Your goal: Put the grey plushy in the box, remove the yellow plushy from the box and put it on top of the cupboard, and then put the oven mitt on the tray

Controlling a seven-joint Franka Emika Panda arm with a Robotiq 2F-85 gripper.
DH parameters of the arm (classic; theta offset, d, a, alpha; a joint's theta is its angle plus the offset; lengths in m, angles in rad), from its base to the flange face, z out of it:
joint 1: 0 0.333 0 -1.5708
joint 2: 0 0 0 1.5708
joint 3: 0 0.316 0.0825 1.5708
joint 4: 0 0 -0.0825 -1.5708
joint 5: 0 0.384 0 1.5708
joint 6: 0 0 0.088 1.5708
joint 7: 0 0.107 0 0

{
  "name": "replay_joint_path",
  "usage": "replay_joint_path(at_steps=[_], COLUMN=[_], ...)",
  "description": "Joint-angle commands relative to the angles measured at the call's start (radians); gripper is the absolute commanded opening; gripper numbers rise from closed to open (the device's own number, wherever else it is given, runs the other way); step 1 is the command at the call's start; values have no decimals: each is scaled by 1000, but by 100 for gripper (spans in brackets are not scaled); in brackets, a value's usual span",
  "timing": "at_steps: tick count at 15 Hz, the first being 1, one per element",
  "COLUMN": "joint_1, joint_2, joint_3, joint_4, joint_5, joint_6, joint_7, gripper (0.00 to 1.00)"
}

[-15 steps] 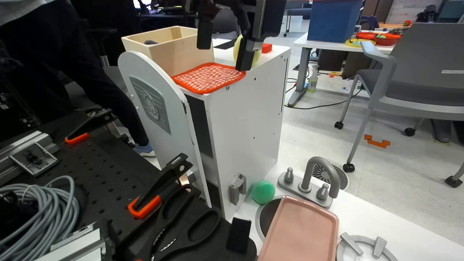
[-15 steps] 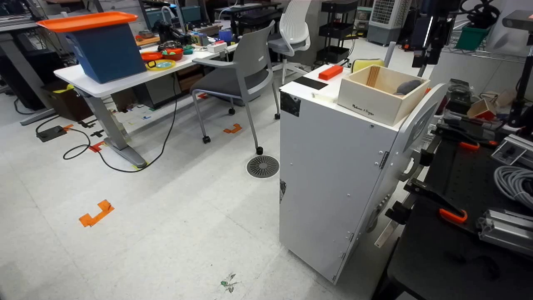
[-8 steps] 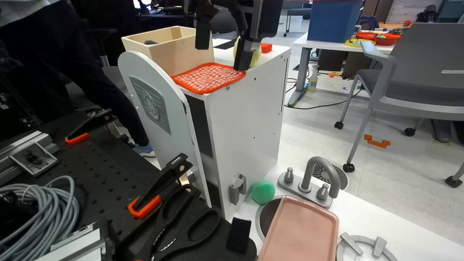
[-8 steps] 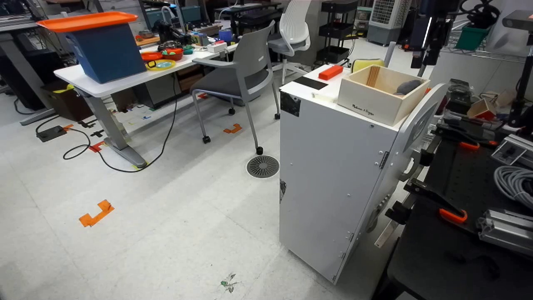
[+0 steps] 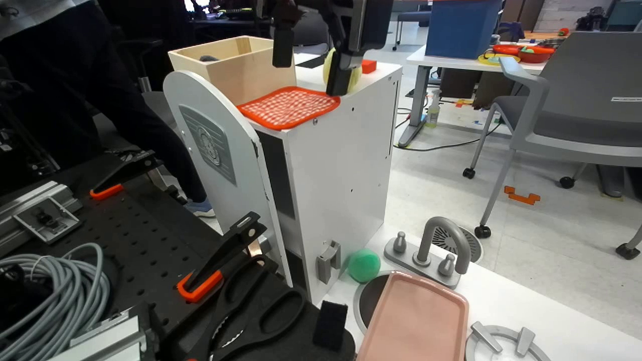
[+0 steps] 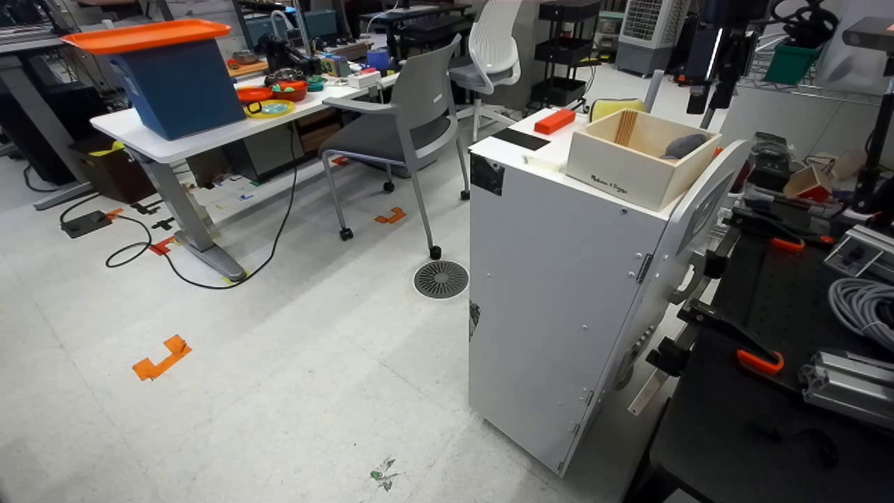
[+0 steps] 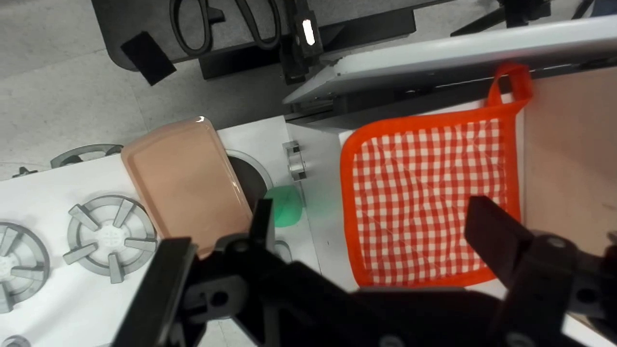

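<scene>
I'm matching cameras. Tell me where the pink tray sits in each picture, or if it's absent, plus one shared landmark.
In an exterior view: pink tray at the bottom edge, right of centre.
In an exterior view: not visible; the white cupboard stands right of centre.
Wrist view: pink tray left of centre, lower end partly covered.
Shared landmark: the white cupboard, in all three.

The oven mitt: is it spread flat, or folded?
Spread flat: in the wrist view, the oven mitt lies on the cupboard, its checked face and red border showing, no fold visible. The pincer hides one part.
</scene>
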Motion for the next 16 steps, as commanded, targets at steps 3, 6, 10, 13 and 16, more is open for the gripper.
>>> replay_joint_path(at_steps=[3, 6, 10, 13, 16], joint_1=[-21, -29, -35, -35, -33], joint_2=[8, 11, 22, 27, 33], joint_3=[-8, -11, -10, -2, 7], joint_4=[6, 6, 8, 5, 3], joint_5=[-21, -24, -22, -3, 7], joint_6=[19, 21, 30, 58, 82], joint_7=[7, 6, 4, -12, -18], gripper=[100, 100, 100, 100, 100])
